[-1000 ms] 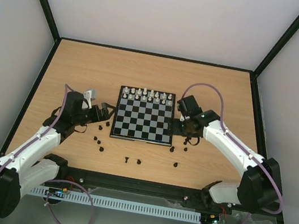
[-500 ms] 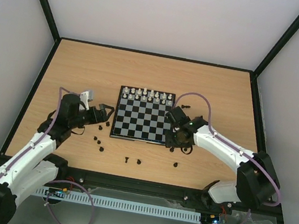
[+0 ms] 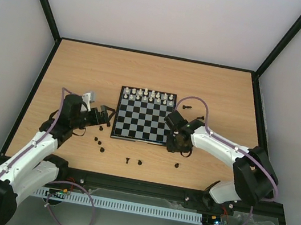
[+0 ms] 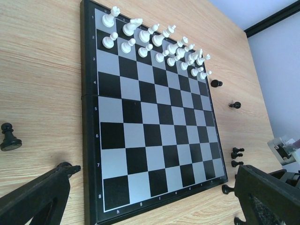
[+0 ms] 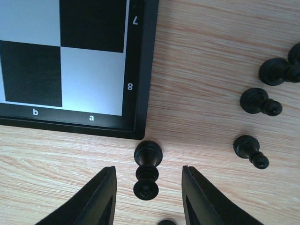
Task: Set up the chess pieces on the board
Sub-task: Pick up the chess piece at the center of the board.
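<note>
Legibly, the board's [image 5: 140,84] frame reads 7 and 8 down one edge, b and a along the next. Just off that a8 corner is a black pawn [image 5: 148,154]. The right gripper [image 5: 147,172] straddles it, part-open, fingers clear of it, having narrowed and swung in from the board's right side. White pieces [image 4: 154,42] fill the board's two far rows. Loose black pieces [image 3: 101,149] lie off its near edge. The left gripper [image 4: 157,169] gapes wide, empty, beside its left edge.
</note>
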